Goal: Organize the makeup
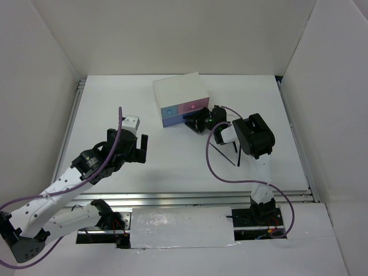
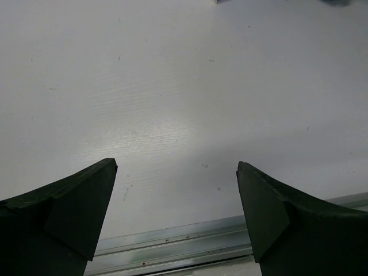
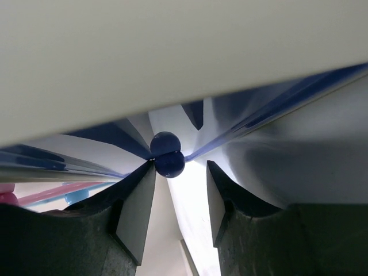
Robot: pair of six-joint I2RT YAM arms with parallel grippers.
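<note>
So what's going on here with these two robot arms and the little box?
The right arm's fingers sit at the front of the white box with blue and pink drawers, either side of a small dark round knob but not closed on it. The left arm's fingers hang wide open over bare table, holding nothing. Three thin black sticks, probably makeup brushes, lie on the table by the right arm.

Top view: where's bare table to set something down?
Free: table left of the white drawer box; centre strip between left gripper and black brushes. Crowded: box front, around right gripper.
</note>
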